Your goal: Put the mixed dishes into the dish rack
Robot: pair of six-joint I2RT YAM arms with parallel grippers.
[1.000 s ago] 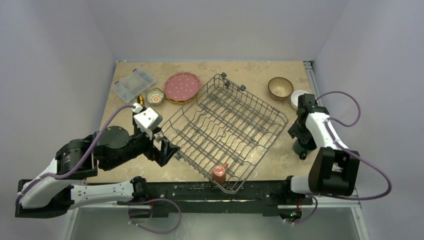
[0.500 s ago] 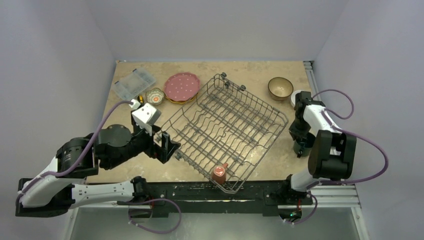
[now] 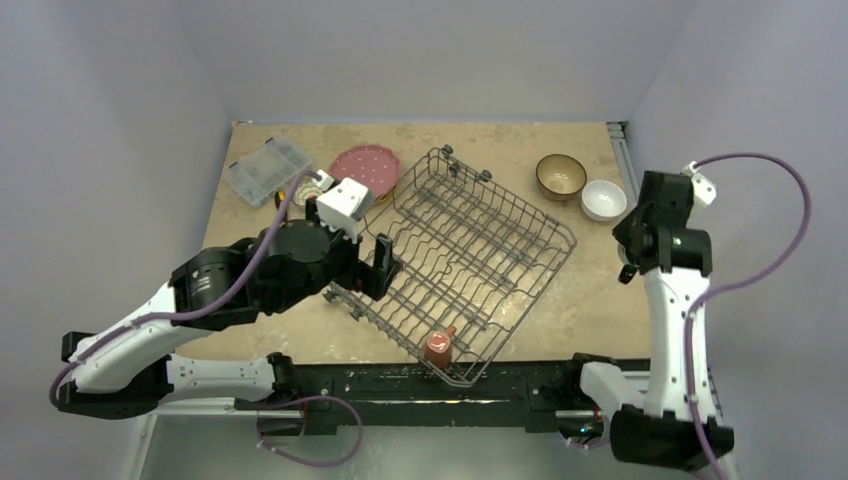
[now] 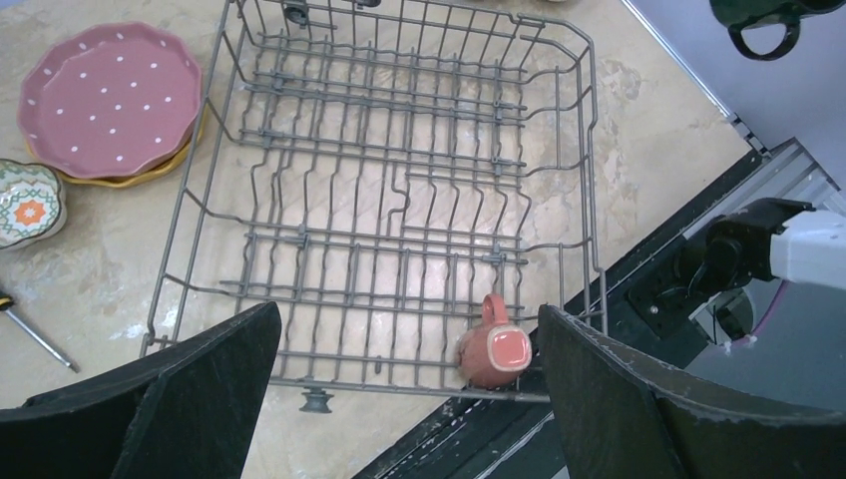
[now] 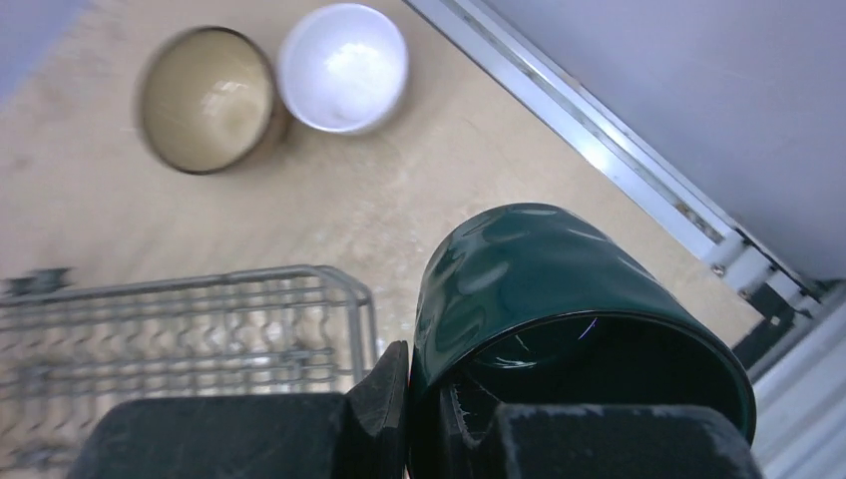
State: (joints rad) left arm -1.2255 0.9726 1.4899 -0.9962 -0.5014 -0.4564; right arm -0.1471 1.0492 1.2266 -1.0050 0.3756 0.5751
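Note:
The grey wire dish rack (image 3: pixel 470 240) lies askew mid-table, also in the left wrist view (image 4: pixel 399 200) and right wrist view (image 5: pixel 180 329). A red-and-white mug (image 3: pixel 438 347) (image 4: pixel 492 356) lies in its near corner. My left gripper (image 3: pixel 368 285) (image 4: pixel 407 314) is open and empty above the rack's left side. My right gripper (image 3: pixel 632 255) (image 5: pixel 429 399) is shut on the wall of the dark teal mug (image 5: pixel 539 289) (image 4: pixel 768 20), held in the air right of the rack. The pink dotted plate (image 4: pixel 110 100) lies on the yellow plate (image 4: pixel 130 180), next to the floral bowl (image 4: pixel 25 205). The brown bowl (image 3: pixel 560 177) and white bowl (image 3: pixel 603 200) sit at the far right.
A clear plastic box (image 3: pixel 267 168) stands at the far left. A screwdriver (image 4: pixel 30 329) lies near the floral bowl. A metal rail (image 5: pixel 599 150) runs along the table's right edge. The black base bar (image 3: pixel 400 380) runs along the near edge.
My right arm has risen from the table with the teal mug in its gripper. My left arm has swung right and forward, over the rack's left side, still open.

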